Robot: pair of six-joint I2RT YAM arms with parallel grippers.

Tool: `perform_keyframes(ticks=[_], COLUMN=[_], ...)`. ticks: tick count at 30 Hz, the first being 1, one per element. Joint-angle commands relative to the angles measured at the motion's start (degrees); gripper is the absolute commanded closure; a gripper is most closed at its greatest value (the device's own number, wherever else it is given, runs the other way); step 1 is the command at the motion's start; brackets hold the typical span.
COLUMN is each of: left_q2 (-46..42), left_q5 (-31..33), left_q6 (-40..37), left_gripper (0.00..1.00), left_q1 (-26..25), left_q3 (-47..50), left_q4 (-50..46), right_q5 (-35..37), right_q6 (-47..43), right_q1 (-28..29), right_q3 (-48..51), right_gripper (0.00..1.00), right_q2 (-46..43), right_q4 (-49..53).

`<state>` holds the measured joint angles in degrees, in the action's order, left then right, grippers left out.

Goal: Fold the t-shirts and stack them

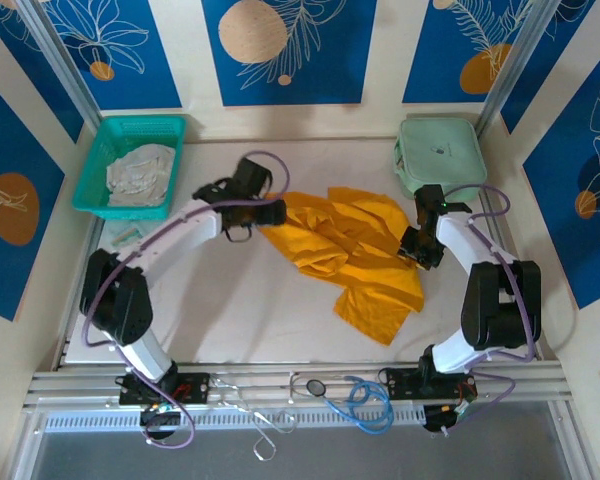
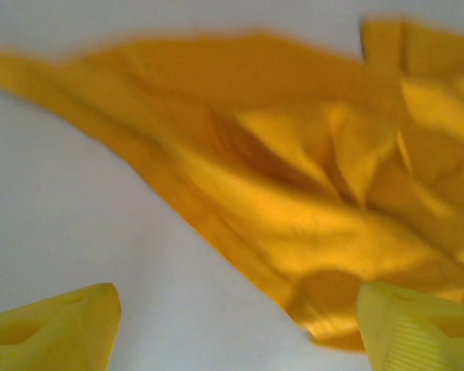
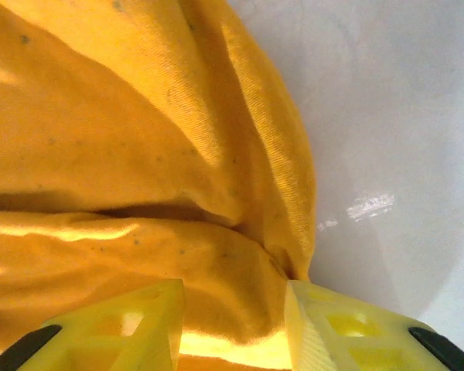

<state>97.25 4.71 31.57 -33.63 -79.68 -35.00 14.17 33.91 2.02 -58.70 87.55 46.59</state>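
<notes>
A mustard-orange t-shirt (image 1: pixel 355 245) lies crumpled in the middle of the white table (image 1: pixel 250 310), one end trailing toward the front. My left gripper (image 1: pixel 270 212) is at the shirt's left tip. In the left wrist view this gripper (image 2: pixel 236 309) stands open above bare table, the shirt (image 2: pixel 294 193) just ahead and below the right finger. My right gripper (image 1: pixel 417 245) is at the shirt's right edge. Its jaws (image 3: pixel 233 297) stand apart with a loose fold of the shirt (image 3: pixel 139 154) bulging between them. A pale whitish garment (image 1: pixel 140 175) lies bunched in the basket.
The teal mesh basket (image 1: pixel 100 150) stands at the back left. A mint-green hard case (image 1: pixel 440 152) sits at the back right, close behind the right arm. Loose cables (image 1: pixel 355 400) hang on the front rail.
</notes>
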Motion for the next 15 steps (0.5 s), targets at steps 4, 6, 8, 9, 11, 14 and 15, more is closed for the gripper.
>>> perform_keyframes(ticks=[4,6,8,9,11,14,15], left_q2=[8.39,10.70,12.57,13.84,16.07,19.30,20.23], left_q5=[-3.57,-2.89,-2.59,-2.52,-2.02,-0.40,0.12], left_q6=[10.17,11.28,11.84,12.02,11.87,11.41,11.17], left_gripper=[0.23,0.23,0.23,0.23,0.23,0.23,0.24], left_q1=[-2.82,-3.43,-3.89,-4.01,-4.38,-4.74,-4.83], left_q3=[1.95,0.84,-0.29,-1.04,-3.05,-5.78,-6.57], left_q4=[4.30,4.65,4.62,4.15,2.47,-0.70,-1.87], right_q5=[-2.27,-2.68,-3.04,-3.22,-3.51,-4.11,-4.28], right_q6=[0.63,0.66,0.64,0.63,0.66,0.57,0.55], right_q1=[1.44,1.67,1.77,1.83,1.80,1.93,2.03], right_q3=[1.09,2.11,2.79,3.04,3.24,2.91,2.70], right_gripper=[0.60,0.60,0.60,0.60,0.60,0.60,0.60], right_q2=[-3.42,-4.19,-4.39,-4.34,-4.15,-3.47,-3.23], right_q4=[2.11,1.64,1.24,0.95,0.48,-0.05,-0.30])
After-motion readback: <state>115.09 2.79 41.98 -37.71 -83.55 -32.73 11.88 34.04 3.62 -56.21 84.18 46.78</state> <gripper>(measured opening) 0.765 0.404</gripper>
